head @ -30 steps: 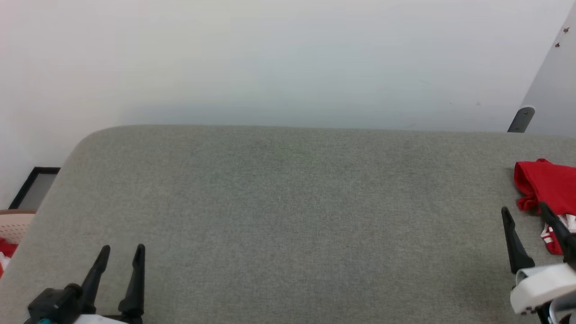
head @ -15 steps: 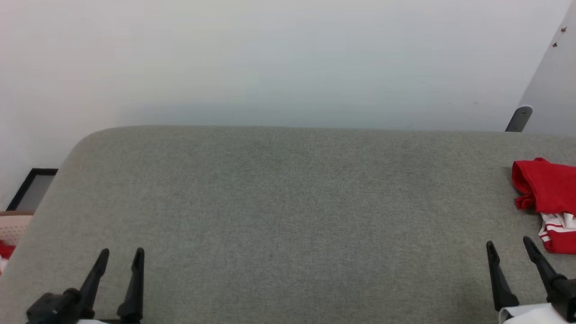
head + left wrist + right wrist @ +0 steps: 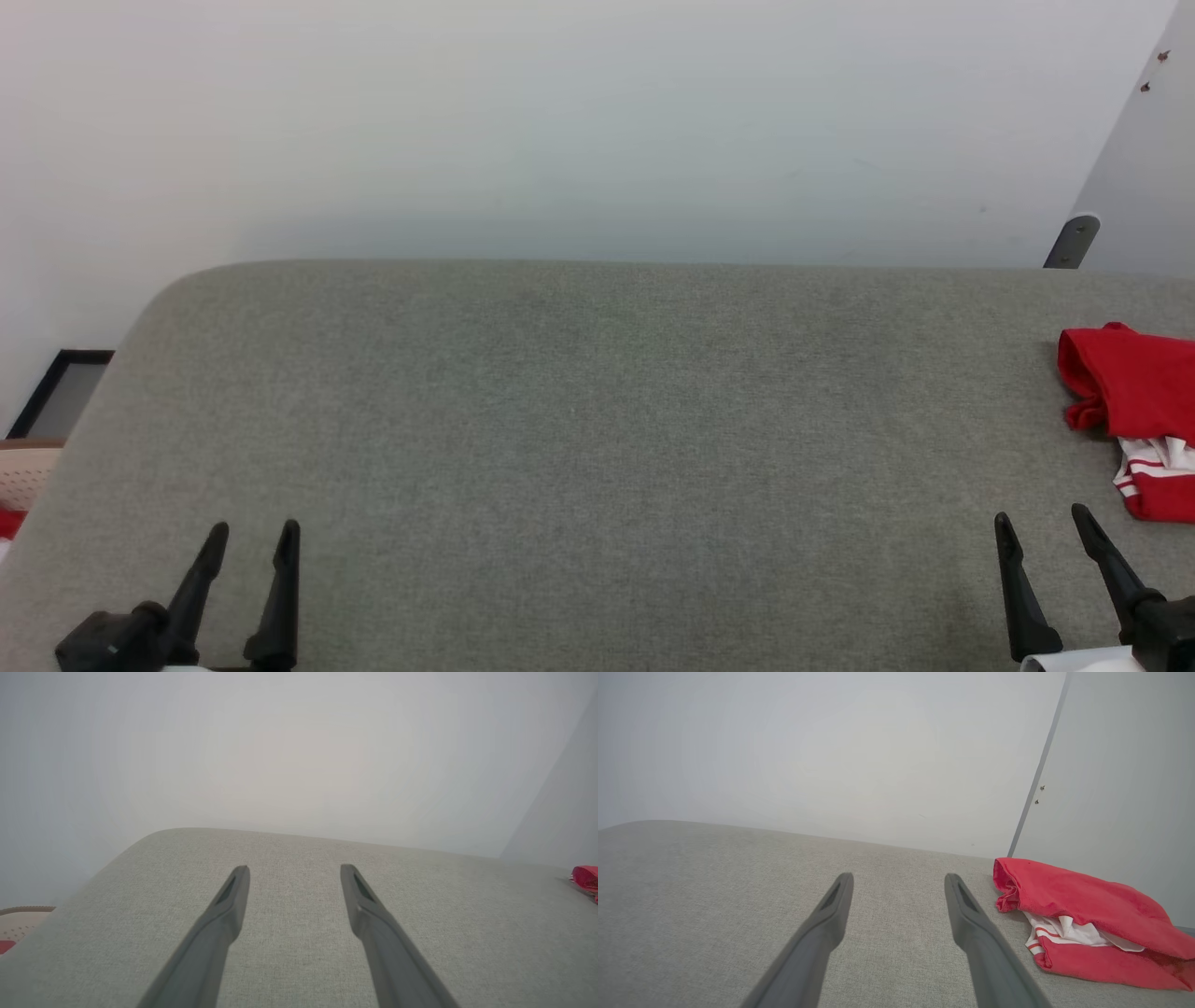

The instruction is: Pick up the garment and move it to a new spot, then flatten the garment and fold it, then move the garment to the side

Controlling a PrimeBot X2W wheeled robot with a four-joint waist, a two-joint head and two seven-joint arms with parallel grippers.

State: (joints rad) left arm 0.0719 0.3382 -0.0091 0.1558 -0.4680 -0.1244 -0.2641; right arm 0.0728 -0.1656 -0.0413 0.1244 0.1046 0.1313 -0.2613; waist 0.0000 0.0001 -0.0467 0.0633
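Note:
The garment (image 3: pixel 1134 397) lies folded in a red bundle with white, red-striped trim showing, at the far right of the grey padded surface (image 3: pixel 597 420); its lettering is hidden. In the right wrist view the garment (image 3: pixel 1083 914) sits just right of my open right gripper (image 3: pixel 899 879), apart from the fingers. From the head view my right gripper (image 3: pixel 1041 518) stands open at the lower right, below and left of the bundle. My left gripper (image 3: pixel 252 532) is open at the lower left, with nothing between its fingers (image 3: pixel 292 870). A red edge of the garment (image 3: pixel 586 877) shows far right in the left wrist view.
A pale wall rises behind the surface. A grey door panel (image 3: pixel 1144 177) with a metal bracket (image 3: pixel 1069 241) stands at the back right. Off the left edge are a black frame (image 3: pixel 61 392) and a beige perforated basket (image 3: pixel 26 471) holding something red.
My right gripper has drawn back from the garment down and to the left in the head view and now stands clear of it. The left gripper holds still. The camera shifted slightly.

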